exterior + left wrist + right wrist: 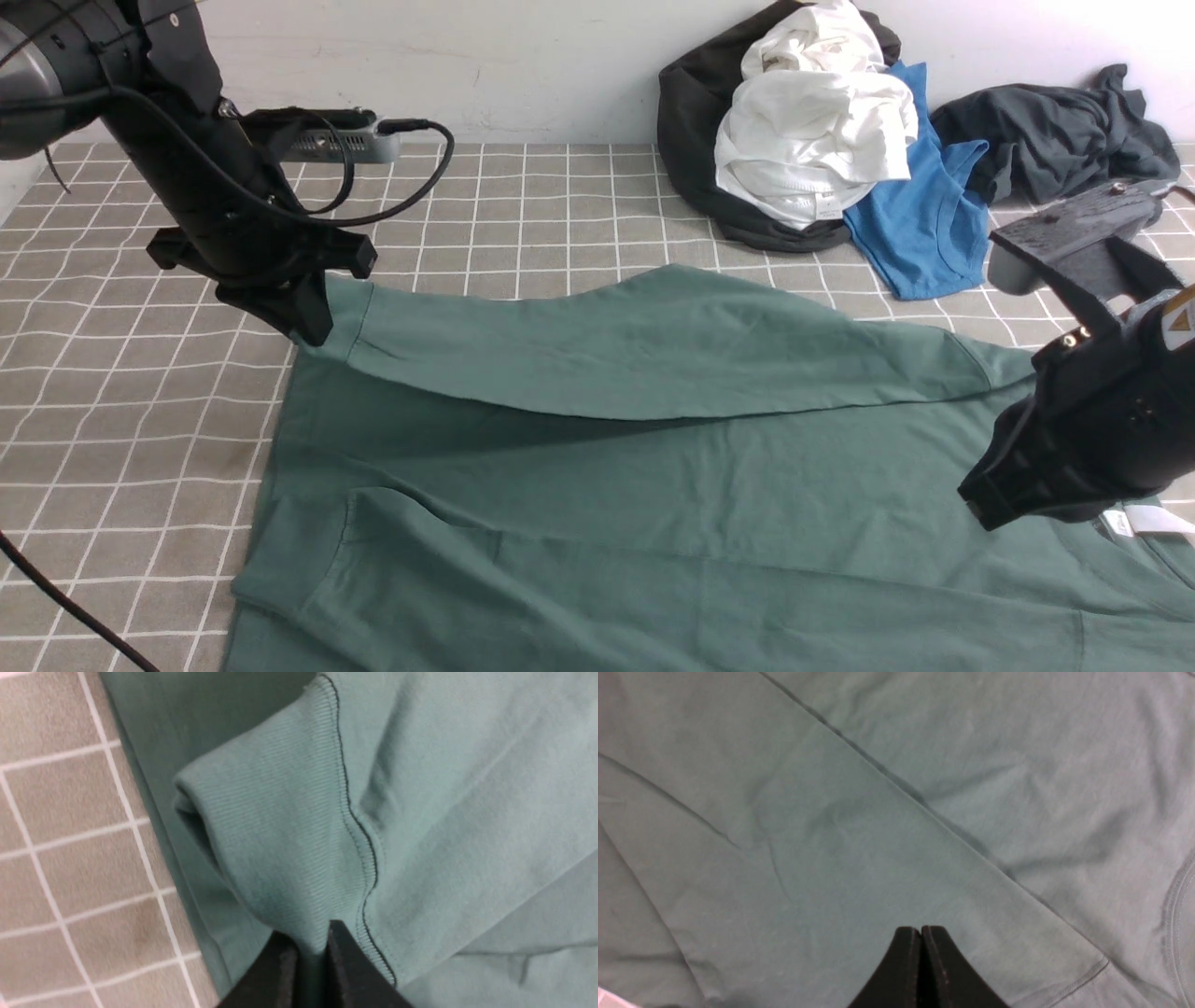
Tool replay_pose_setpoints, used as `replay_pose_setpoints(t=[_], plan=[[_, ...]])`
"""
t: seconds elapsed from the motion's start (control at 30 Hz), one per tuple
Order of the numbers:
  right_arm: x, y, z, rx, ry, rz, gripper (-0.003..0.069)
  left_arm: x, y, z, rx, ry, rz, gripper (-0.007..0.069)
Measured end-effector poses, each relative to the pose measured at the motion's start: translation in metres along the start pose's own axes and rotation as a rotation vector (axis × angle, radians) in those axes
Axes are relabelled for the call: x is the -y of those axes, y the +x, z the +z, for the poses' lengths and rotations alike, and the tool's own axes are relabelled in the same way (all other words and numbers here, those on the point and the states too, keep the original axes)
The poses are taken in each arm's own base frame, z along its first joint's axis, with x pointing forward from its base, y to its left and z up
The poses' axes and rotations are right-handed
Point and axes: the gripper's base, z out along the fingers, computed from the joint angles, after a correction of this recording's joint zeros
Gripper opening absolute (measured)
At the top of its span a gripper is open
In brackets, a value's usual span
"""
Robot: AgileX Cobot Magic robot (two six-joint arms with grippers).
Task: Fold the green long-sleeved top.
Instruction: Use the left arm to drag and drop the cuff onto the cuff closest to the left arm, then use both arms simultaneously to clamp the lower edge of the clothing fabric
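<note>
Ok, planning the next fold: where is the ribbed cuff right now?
Front view, far left: the ribbed cuff is pinched in the left claw, at the far-left corner of the green top.

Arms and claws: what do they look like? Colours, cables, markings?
Both arms are black. The left arm has a silver-grey joint housing, looping black cables and a grey vented box at its wrist. The right arm carries a yellow warning-triangle label and a dark grey plate. The left claw and right claw are black and wedge-shaped.
</note>
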Motion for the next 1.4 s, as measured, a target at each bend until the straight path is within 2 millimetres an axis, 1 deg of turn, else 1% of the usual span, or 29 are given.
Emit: replay_pose_setpoints(t=[0.03, 0.1, 0.13, 0.17, 0.27, 0.33, 0.4, 0.43, 0.47, 0.57, 0.6, 0.63, 0.7, 0.73, 0.8, 0.87, 0.9, 0.93, 1.0, 1.03, 1.07, 1.1, 1.13, 1.17, 1.23, 1.27, 1.3, 1.33, 1.4], plan=[[0.0, 0.0, 0.0, 0.001, 0.0, 0.0, -0.0007, 0.001, 0.001, -0.002, 0.002, 0.0, 0.001, 0.0023], [-0.001, 0.001, -0.003, 0.002, 0.0, -0.001, -0.0007, 0.003, 0.016, -0.007, -0.013, 0.002, -0.004, 0.0023], [-0.001, 0.003, -0.008, 0.015, 0.002, -0.004, -0.0007, 0.005, 0.036, -0.011, -0.027, 0.003, -0.01, 0.0023], [-0.002, 0.004, -0.011, 0.025, 0.004, -0.005, -0.0007, 0.007, 0.046, -0.012, -0.029, 0.003, -0.014, 0.0023], [-0.003, 0.007, -0.019, 0.049, 0.006, -0.008, -0.0007, 0.011, 0.085, -0.014, -0.032, 0.009, -0.025, 0.0023], [-0.005, 0.009, -0.023, 0.062, 0.007, -0.012, -0.0007, 0.015, 0.12, -0.01, -0.039, 0.025, -0.017, 0.0023], [-0.008, 0.009, -0.024, 0.064, 0.004, -0.024, -0.0007, 0.016, 0.142, -0.004, -0.045, 0.036, -0.003, 0.0023], [-0.01, 0.009, -0.024, 0.065, -0.002, -0.034, -0.0007, 0.016, 0.156, 0.003, -0.058, 0.043, 0.002, 0.0023], [-0.015, 0.008, -0.024, 0.063, -0.01, -0.052, -0.0007, 0.017, 0.166, 0.006, -0.05, 0.044, 0.014, 0.0023], [-0.023, 0.008, -0.023, 0.06, -0.025, -0.092, -0.0007, 0.016, 0.181, 0.014, -0.053, 0.044, 0.024, 0.0023], [-0.032, 0.009, -0.023, 0.049, -0.043, -0.142, -0.0007, 0.015, 0.191, 0.021, -0.063, 0.041, 0.035, 0.0027], [-0.033, 0.009, -0.022, 0.045, -0.045, -0.148, -0.0007, 0.015, 0.193, 0.022, -0.067, 0.041, 0.035, 0.0028], [-0.046, 0.013, -0.022, 0.014, -0.072, -0.216, -0.0007, 0.014, 0.199, 0.028, -0.068, 0.038, 0.037, 0.005], [-0.047, 0.013, -0.022, 0.008, -0.074, -0.221, -0.0007, 0.014, 0.199, 0.028, -0.068, 0.038, 0.038, 0.0053], [-0.055, 0.016, -0.022, -0.015, -0.091, -0.258, -0.0007, 0.014, 0.201, 0.03, -0.069, 0.037, 0.043, 0.0115], [-0.06, 0.017, -0.022, -0.02, -0.102, -0.284, -0.0007, 0.014, 0.2, 0.03, -0.066, 0.036, 0.045, 0.0206], [-0.061, 0.017, -0.022, -0.021, -0.103, -0.286, -0.0007, 0.014, 0.2, 0.03, -0.066, 0.037, 0.044, 0.0216], [-0.064, 0.017, -0.022, -0.022, -0.112, -0.294, -0.0007, 0.014, 0.2, 0.03, -0.065, 0.039, 0.043, 0.0307], [-0.066, 0.019, -0.023, -0.017, -0.126, -0.293, -0.0007, 0.015, 0.201, 0.03, -0.067, 0.049, 0.036, 0.0397], [-0.067, 0.019, -0.024, -0.014, -0.128, -0.293, -0.0007, 0.015, 0.201, 0.029, -0.07, 0.052, 0.034, 0.0407], [-0.068, 0.023, -0.028, -0.002, -0.144, -0.286, -0.0007, 0.018, 0.203, 0.027, -0.087, 0.073, 0.041, 0.0487], [-0.068, 0.023, -0.028, 0.0, -0.145, -0.285, -0.0007, 0.019, 0.203, 0.026, -0.089, 0.075, 0.046, 0.0487], [-0.068, 0.028, -0.033, 0.013, -0.151, -0.285, -0.0007, 0.027, 0.205, 0.022, -0.114, 0.094, 0.103, 0.0525], [-0.068, 0.03, -0.034, 0.018, -0.154, -0.284, -0.0007, 0.034, 0.206, 0.02, -0.126, 0.102, 0.144, 0.0534], [-0.068, 0.038, -0.039, 0.036, -0.156, -0.285, -0.0007, 0.056, 0.213, 0.014, -0.167, 0.126, 0.298, 0.0538], [-0.068, 0.039, -0.039, 0.035, -0.157, -0.284, -0.0007, 0.061, 0.215, 0.014, -0.178, 0.13, 0.331, 0.0537], [-0.067, 0.043, -0.042, 0.046, -0.157, -0.286, -0.0007, 0.079, 0.225, 0.014, -0.227, 0.139, 0.457, 0.0528], [-0.067, 0.047, -0.044, 0.05, -0.157, -0.286, -0.0007, 0.092, 0.234, 0.017, -0.275, 0.134, 0.564, 0.0517], [-0.067, 0.05, -0.045, 0.055, -0.157, -0.288, -0.0007, 0.107, 0.251, 0.023, -0.346, 0.11, 0.719, 0.0502]])
